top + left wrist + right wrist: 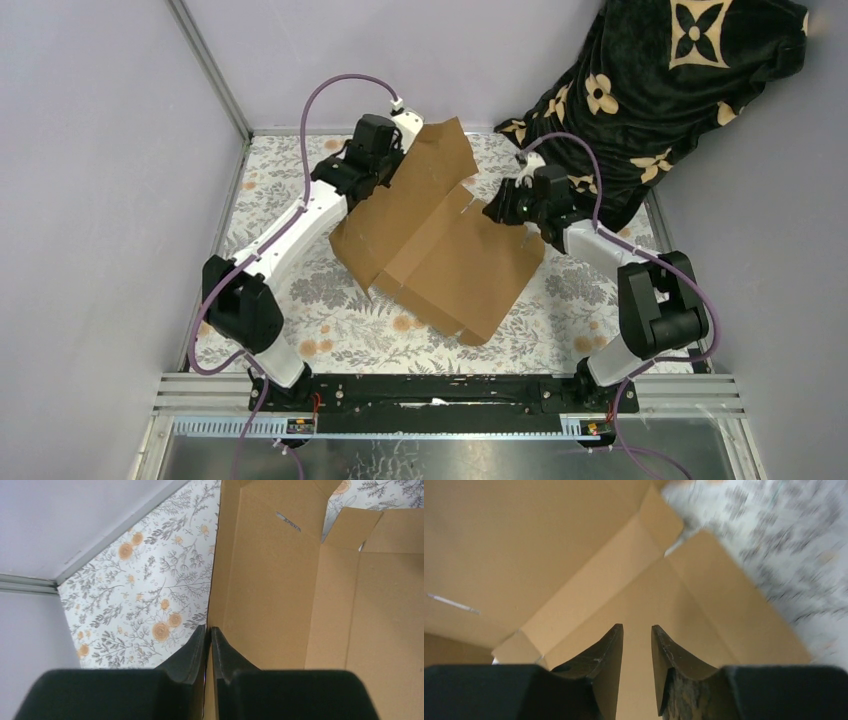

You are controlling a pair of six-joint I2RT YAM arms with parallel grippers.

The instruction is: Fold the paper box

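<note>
Brown corrugated-cardboard paper box [440,250], a die-cut sheet with flaps, lies mid-way across the floral-patterned counter [300,325], with one panel tilted up near the far edge. It looks light and stiff, likely to bend only along its creases, so panel edges are the sensible holds. At that raised panel the left end effector [208,632] is pinched closed on the edge. The right end effector [637,630] hovers narrowly parted above the flat panels, gripping nothing.

Overhead downward, wrists close-up — sharing paper box [440,250]
</note>
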